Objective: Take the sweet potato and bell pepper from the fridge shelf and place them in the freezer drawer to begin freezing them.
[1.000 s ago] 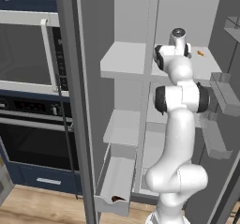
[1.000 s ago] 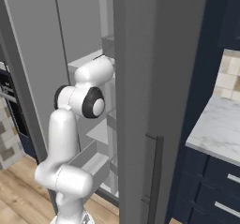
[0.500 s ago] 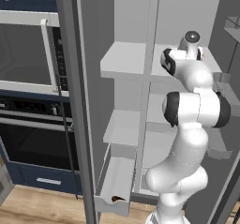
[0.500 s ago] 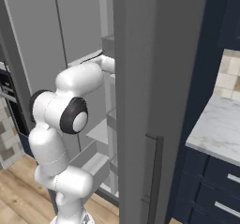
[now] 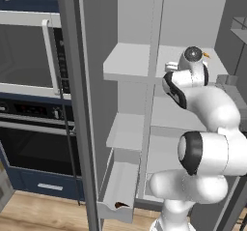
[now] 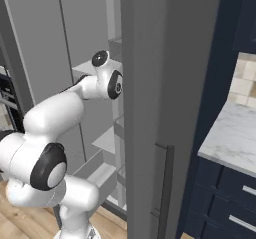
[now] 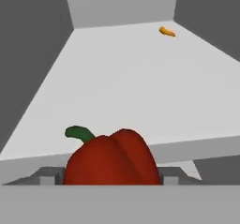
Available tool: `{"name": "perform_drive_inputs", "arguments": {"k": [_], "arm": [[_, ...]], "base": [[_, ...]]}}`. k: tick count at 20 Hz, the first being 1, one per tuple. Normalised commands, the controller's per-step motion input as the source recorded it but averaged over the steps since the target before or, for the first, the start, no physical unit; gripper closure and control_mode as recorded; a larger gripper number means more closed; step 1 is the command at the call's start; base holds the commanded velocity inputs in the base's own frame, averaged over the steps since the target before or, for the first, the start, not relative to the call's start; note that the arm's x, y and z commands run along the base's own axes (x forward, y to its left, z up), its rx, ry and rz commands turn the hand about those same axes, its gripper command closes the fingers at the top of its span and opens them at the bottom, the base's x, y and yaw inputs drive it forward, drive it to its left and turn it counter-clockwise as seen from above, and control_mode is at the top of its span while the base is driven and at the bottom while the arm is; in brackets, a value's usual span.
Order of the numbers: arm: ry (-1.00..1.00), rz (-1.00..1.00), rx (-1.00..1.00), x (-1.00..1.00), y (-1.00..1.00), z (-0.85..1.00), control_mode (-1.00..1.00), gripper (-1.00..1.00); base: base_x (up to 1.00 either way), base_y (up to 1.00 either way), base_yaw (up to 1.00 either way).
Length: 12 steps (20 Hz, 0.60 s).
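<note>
Close up, the glossy red bell pepper (image 7: 112,157) sits pinched in the hand (image 7: 112,176) at the front edge of the pale grey-white fridge shelf (image 7: 117,78). If the hold slackens, its rounded skin could slip before reaching the light grey freezer drawer (image 5: 118,186) below.

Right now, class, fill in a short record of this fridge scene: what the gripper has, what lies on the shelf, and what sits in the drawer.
gripper: closed on the bell pepper, held between its fingers at the front edge of the shelf
shelf: a tiny orange sliver lies near its far corner
drawer: pulled out at the bottom of the fridge, with a dark reddish-brown lump, likely the sweet potato, at its front end
fridge door: open
</note>
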Motion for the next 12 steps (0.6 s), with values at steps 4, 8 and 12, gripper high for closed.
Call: {"name": "perform_drive_inputs", "arguments": {"k": [4,8,12], "arm": [[0.07,-0.07,0.07,-1.0,0.63,0.0,-1.0,1.0],[0.11,-0.06,0.11,-1.0,0.45,0.0,-1.0,1.0],[0.2,0.0,0.13,-1.0,0.37,-0.11,-1.0,1.0]], "base": [[0.0,0.0,0.0],[0.0,0.0,0.0],[0.0,0.0,0.0]]}}
